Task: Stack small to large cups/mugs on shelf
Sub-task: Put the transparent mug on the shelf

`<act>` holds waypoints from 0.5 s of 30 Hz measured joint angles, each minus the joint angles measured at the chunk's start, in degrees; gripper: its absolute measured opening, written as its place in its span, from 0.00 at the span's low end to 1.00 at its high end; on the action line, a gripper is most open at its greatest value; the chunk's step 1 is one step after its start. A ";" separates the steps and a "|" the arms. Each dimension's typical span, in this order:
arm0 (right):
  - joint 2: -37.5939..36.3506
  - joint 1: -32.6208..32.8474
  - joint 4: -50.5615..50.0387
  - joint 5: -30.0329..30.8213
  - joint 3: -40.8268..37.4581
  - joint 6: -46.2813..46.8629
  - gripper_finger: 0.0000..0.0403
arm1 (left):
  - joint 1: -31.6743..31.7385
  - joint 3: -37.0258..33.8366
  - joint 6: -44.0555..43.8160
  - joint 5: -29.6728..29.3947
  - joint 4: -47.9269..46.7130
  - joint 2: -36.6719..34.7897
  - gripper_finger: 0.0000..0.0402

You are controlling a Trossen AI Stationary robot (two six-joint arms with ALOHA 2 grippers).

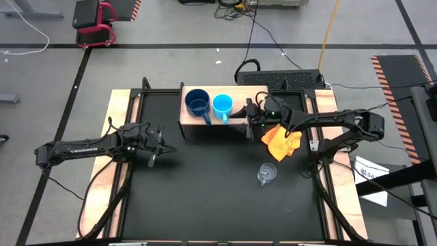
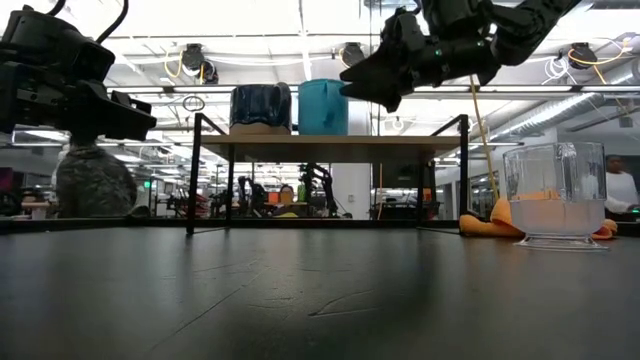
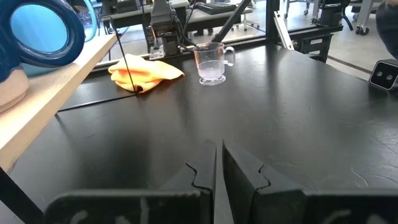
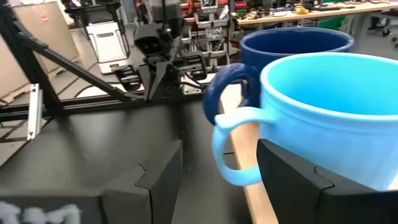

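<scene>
On the black bench, the glass cup stands toward the right edge, nearer the right gripper, jaws apart beside the shelf; left gripper jaws together.

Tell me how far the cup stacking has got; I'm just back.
Done: the navy mug and sky-blue mug stand side by side on the shelf. In hand: the open right gripper sits beside the sky-blue mug, holding nothing. Left: the glass cup, on the table; the left gripper waits shut.
</scene>
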 joint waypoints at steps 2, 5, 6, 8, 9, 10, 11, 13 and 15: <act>0.00 -0.11 0.00 0.17 0.00 0.04 0.49 | 0.01 0.00 -0.10 0.00 -0.02 0.00 0.08; 0.00 -0.03 0.00 0.11 0.00 0.24 0.49 | 0.02 0.00 -0.17 0.02 -0.02 0.00 0.08; 0.00 0.15 0.02 0.11 0.00 0.64 0.49 | 0.00 0.00 -0.17 0.00 -0.02 0.00 0.08; 0.00 0.42 0.00 0.11 0.00 0.86 0.49 | 0.02 0.00 -0.17 0.00 0.02 0.00 0.08; 0.00 0.64 0.00 0.12 0.00 0.88 0.49 | 0.00 0.00 -0.14 0.00 0.04 0.00 0.08; 0.00 0.80 0.00 0.13 0.00 0.90 0.49 | 0.01 0.00 -0.13 0.01 0.03 0.00 0.08; 0.00 1.05 0.00 0.13 0.00 0.90 0.49 | 0.01 0.00 -0.13 0.01 0.04 0.00 0.08; 0.00 1.36 0.00 0.09 0.00 0.90 0.49 | 0.02 0.00 -0.13 0.00 0.07 0.00 0.08; -0.02 1.48 0.00 0.08 0.00 0.82 0.49 | 0.02 0.00 -0.15 0.00 0.10 0.00 0.08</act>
